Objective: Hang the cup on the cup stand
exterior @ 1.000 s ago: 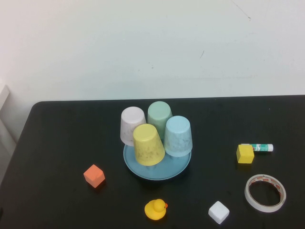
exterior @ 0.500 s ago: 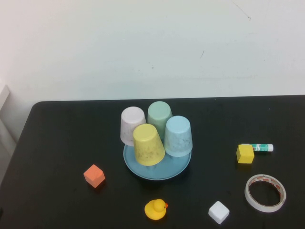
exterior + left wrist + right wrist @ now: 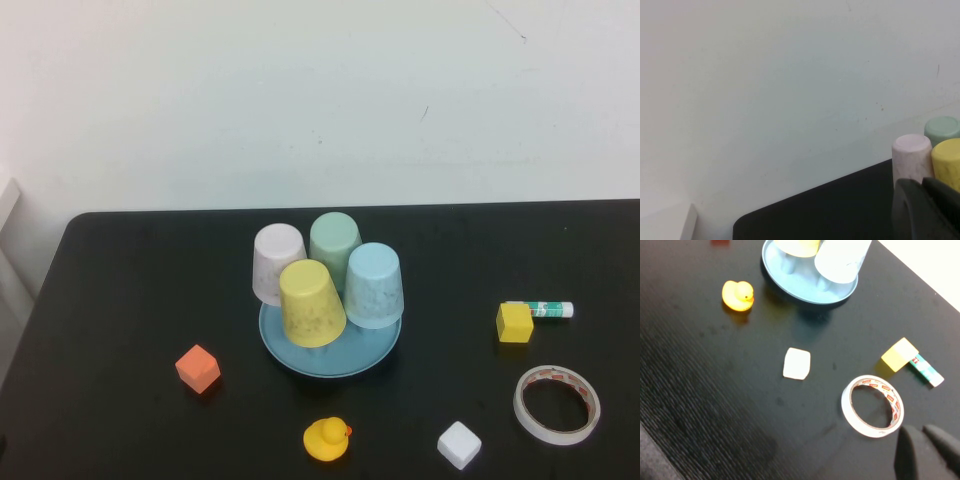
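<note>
The light sky-blue cup sits upside down on the right side of the round blue cup stand, next to yellow, mint-green and pale pink cups. In the right wrist view the cup and the stand's rim show at the far end of the table. Neither arm appears in the high view. My left gripper is shut and holds nothing, hanging high at the table's left with the pink cup beyond it. Also shut and holding nothing, my right gripper hovers near the tape roll.
An orange cube, a yellow duck and a white cube lie in front of the stand. A yellow cube, a glue stick and a tape roll lie to the right.
</note>
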{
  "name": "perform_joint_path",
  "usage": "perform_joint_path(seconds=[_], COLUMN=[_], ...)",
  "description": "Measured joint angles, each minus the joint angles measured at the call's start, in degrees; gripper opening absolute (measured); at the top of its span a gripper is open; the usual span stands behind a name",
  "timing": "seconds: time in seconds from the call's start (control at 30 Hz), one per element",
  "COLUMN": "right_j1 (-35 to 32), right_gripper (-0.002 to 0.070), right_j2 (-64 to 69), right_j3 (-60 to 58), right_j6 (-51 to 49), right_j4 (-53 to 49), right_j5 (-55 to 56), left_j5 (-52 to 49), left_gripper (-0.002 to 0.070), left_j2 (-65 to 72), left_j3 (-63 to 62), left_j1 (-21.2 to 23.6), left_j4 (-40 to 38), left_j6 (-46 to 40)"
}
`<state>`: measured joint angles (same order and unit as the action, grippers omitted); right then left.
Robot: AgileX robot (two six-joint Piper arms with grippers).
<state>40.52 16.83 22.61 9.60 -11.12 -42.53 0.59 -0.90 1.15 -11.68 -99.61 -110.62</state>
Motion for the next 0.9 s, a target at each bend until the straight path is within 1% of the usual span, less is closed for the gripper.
perform_joint_path(seconds=[0.1,0.3,0.47,0.57,0.73,0.8,0.83,0.87,0.9], right_j1=[0.0,0.0,0.0,0.0,0.0,0.0,0.0,0.0,0.0], right_gripper=[-0.0002,-0.0002,-0.0002,-0.0001,-0.0002,-0.0001,-0.0002,-0.0002,-0.0002], right_j2=[0.0,0.0,0.0,0.0,0.0,0.0,0.0,0.0,0.0], right_j3=[0.0,0.0,0.0,0.0,0.0,0.0,0.0,0.0,0.0], right_j6=[0.0,0.0,0.0,0.0,0.0,0.0,0.0,0.0,0.0], right_j4=[0.0,0.0,0.0,0.0,0.0,0.0,0.0,0.0,0.0], right_j5=[0.0,0.0,0.0,0.0,0.0,0.0,0.0,0.0,0.0], left_j5=[0.0,0.0,0.34,3.03,10.56,11.46,11.46,11.23,9.6], left_gripper=[-0.0001,-0.0001,-0.0001,-0.0001,-0.0001,-0.0001,-0.0001,-0.0001,-0.0001], left_j2=[0.0,0.0,0.0,0.0,0.0,0.0,0.0,0.0,0.0], left_j3=[0.0,0.0,0.0,0.0,0.0,0.0,0.0,0.0,0.0], left_j1=[0.0,0.0,0.0,0.0,0.0,0.0,0.0,0.0,0.0], left_j4=[0.0,4.62,6.1,5.9,2.59,1.93,3.37,6.48,16.5], left_j6=[0.0,0.0,0.0,0.0,0.56,5.35,9.39,14.0,25.56])
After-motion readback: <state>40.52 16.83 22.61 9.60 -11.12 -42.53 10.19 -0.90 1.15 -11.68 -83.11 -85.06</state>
